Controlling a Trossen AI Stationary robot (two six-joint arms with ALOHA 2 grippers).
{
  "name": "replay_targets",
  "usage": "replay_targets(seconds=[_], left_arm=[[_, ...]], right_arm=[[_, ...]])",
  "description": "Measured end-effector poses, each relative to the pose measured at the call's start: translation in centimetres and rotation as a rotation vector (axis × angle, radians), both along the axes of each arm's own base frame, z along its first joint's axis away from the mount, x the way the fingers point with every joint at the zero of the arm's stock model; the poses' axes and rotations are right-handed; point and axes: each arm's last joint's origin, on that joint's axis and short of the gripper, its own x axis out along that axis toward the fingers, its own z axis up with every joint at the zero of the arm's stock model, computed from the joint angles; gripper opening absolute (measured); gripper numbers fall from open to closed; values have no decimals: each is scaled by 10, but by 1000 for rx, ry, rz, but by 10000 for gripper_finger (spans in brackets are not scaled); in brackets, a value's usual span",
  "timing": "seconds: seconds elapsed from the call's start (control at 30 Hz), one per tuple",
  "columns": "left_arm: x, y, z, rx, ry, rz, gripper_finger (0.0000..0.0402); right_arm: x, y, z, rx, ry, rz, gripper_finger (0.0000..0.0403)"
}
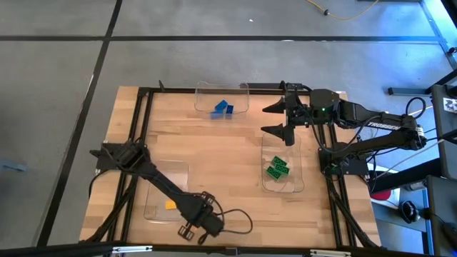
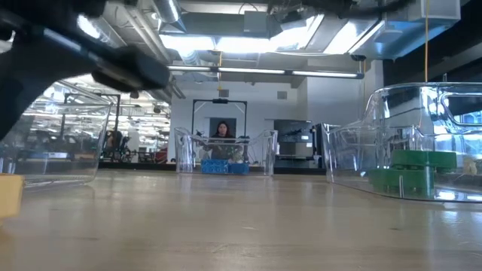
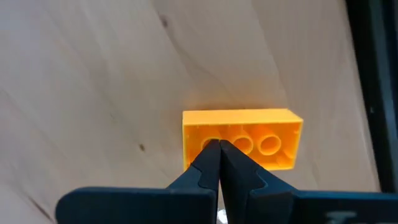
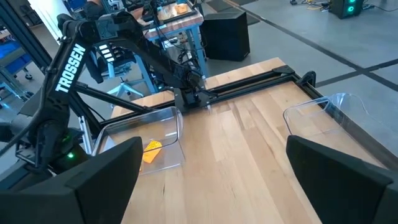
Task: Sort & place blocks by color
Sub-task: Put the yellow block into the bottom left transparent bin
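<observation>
Wooden tabletop [image 1: 228,153] fills the centre of the high view, edged by a black frame. Left arm runs from the left edge down to bottom centre; its left hand [image 1: 190,230] sits low over the tabletop near the bottom edge, fingers pressed together with nothing between them. Left wrist view: the closed fingertips [image 3: 219,155] overlap the near face of an orange-yellow block [image 3: 242,138] lying on the bare wood, hollow underside tubes facing the camera; contact cannot be told. Right arm enters from the right edge; right hand [image 1: 278,119] hangs in the upper right centre, fingers spread wide and empty, between the top tray and the right tray. Three clear trays: top tray [image 1: 222,88] at upper centre holds three blue blocks [image 1: 223,108]; right tray [image 1: 283,187] at right centre holds green blocks [image 1: 277,168], stacked or touching, count unclear; left tray [image 1: 166,193] at lower left holds two orange-yellow pieces [image 1: 170,204]. Low view: green blocks [image 2: 414,172] at right, blue ones [image 2: 224,166] at centre far back, a person [image 2: 222,134] seated beyond the tabletop.
</observation>
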Motion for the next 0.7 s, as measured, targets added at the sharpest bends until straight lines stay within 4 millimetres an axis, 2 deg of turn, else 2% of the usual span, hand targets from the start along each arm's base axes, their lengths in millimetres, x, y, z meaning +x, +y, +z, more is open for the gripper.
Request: replay_targets(seconds=[0.33, 0.57, 0.7], left_arm=[[4, 15, -5, 31, 9, 32, 0], [24, 46, -5, 137, -69, 89, 0], [40, 75, -5, 223, -128, 142, 0]], right_arm=[[0, 0, 0, -10, 2, 3, 399], [0, 0, 0, -22, 2, 6, 399], [0, 0, 0, -22, 2, 6, 399]])
